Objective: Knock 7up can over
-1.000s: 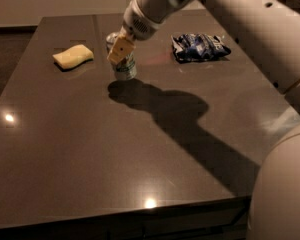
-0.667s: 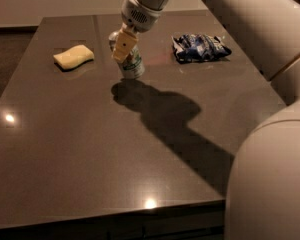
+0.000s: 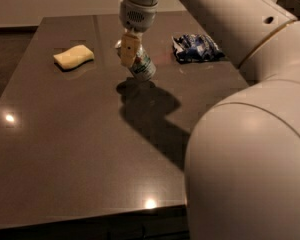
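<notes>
The 7up can (image 3: 142, 67), silver-white with green print, is on the far middle of the dark table (image 3: 80, 144). It is tilted, its top leaning up and to the left and its base down to the right. My gripper (image 3: 129, 49) comes down from above and presses against the can's upper part. Its tan tip covers part of the can's top. The can's shadow lies just in front of it.
A pale yellow sponge (image 3: 73, 57) lies to the far left of the can. A dark blue snack bag (image 3: 196, 48) lies to its right. My arm's white body (image 3: 250, 149) fills the right foreground and hides the table's right side.
The can stood upright under the gripper and now leans over. The gripper has pushed a little to the right and the arm has swung closer to the camera.
</notes>
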Robot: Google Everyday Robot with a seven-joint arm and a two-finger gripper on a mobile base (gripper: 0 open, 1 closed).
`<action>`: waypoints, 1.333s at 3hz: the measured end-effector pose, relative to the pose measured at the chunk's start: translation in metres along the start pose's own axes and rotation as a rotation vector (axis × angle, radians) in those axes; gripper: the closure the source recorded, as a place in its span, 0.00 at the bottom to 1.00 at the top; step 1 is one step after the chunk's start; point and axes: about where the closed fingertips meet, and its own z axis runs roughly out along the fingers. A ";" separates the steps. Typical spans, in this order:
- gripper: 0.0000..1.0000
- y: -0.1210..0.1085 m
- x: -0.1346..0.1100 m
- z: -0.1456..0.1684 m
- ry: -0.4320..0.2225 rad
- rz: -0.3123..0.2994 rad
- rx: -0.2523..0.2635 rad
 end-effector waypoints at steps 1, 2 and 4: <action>0.84 -0.004 0.005 0.010 0.065 -0.005 -0.001; 0.53 -0.007 0.010 0.019 0.130 -0.008 0.003; 0.00 -0.007 0.013 0.034 0.167 -0.024 0.008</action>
